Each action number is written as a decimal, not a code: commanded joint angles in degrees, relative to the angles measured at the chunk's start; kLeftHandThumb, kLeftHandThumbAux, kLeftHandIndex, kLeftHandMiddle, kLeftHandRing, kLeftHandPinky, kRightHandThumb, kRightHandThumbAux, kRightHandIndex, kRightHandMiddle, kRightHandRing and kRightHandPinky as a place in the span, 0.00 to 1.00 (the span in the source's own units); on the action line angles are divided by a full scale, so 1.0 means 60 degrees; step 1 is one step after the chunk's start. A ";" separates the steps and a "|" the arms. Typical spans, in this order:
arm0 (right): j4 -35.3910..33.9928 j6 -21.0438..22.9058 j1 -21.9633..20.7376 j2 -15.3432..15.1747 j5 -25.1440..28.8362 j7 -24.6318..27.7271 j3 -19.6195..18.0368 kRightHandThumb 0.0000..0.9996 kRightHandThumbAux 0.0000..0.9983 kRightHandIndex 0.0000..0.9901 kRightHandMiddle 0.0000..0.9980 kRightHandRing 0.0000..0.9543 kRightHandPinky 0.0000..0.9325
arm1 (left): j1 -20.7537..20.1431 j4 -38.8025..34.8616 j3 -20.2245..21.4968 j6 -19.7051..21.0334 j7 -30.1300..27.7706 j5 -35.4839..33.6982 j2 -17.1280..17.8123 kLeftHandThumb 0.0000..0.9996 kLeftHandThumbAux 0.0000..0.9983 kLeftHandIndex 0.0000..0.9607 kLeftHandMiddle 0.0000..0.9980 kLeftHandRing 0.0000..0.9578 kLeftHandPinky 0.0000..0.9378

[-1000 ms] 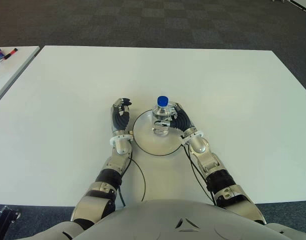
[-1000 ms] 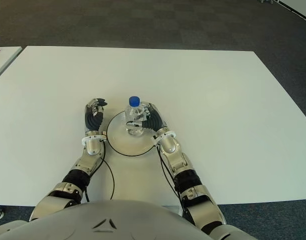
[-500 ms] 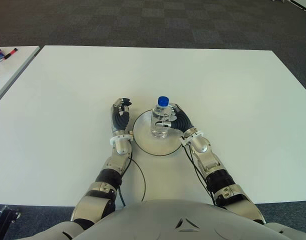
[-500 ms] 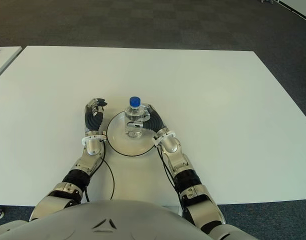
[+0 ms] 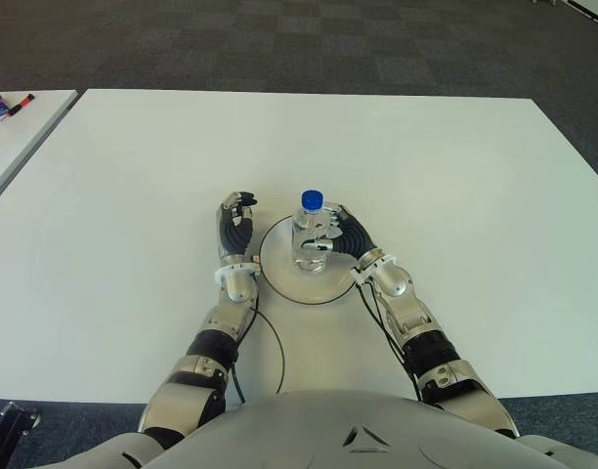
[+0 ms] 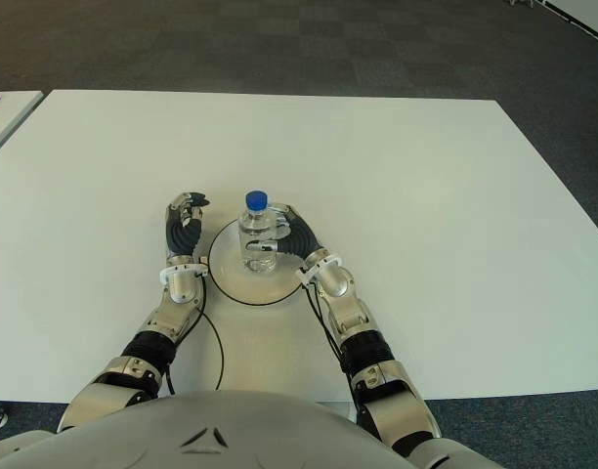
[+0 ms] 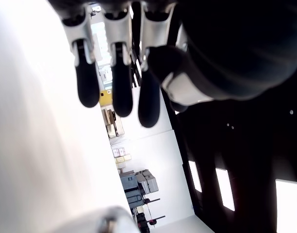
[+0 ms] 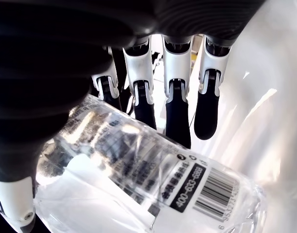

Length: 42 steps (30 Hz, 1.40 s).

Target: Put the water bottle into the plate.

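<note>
You had the right robot hand [image 5: 340,237] wrapped around the water bottle [image 5: 310,237], thumb on one flank and fingers [image 8: 178,119] reaching past the other, but it was letting the bottle go. The bottle stood upright over the plate [image 5: 285,278], on the side of the robot hand toward the left one, its blue cap [image 5: 311,199] above the knuckles. Whether its base was already touching the plate, you could not tell from these views.

The left robot hand [image 5: 234,228] showed just beside the plate's far rim from the bottle, on the white surface [image 5: 455,176], fingers curled and holding nothing.

The risk, as I judged it, lay in the release. A tall, narrow bottle would tip easily: if you were opening the fingers while the base was off the plate or tilted, it could have toppled and rolled off the rim. Pulling the robot hand back before the fingers cleared the label [image 8: 187,182] could also have dragged the bottle over, or slid the plate toward the idle hand.
</note>
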 commanded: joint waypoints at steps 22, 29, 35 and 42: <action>0.0166 0.0232 0.0057 0.0019 -0.0018 -0.0027 -0.0166 0.71 0.71 0.42 0.35 0.38 0.43 | 0.0047 0.0138 -0.0049 0.0028 -0.0124 -0.0003 0.0022 0.84 0.68 0.41 0.47 0.41 0.45; 0.0210 0.0310 0.0034 0.0005 0.0086 0.0114 -0.0196 0.68 0.60 0.29 0.28 0.32 0.36 | 0.0051 0.0142 -0.0047 0.0001 -0.0090 0.0005 0.0014 0.84 0.68 0.42 0.46 0.41 0.45; 0.0356 0.0101 -0.0005 0.0005 0.0027 0.0012 -0.0235 0.63 0.50 0.15 0.20 0.23 0.27 | 0.0041 0.0176 -0.0056 -0.0015 -0.0088 0.0024 0.0036 0.84 0.68 0.42 0.46 0.40 0.44; 0.0586 -0.0198 -0.0062 0.0002 0.0030 -0.0023 -0.0282 0.58 0.44 0.08 0.13 0.15 0.20 | 0.0004 0.0258 -0.0061 -0.0037 -0.0049 0.0052 0.0054 0.84 0.68 0.42 0.46 0.40 0.43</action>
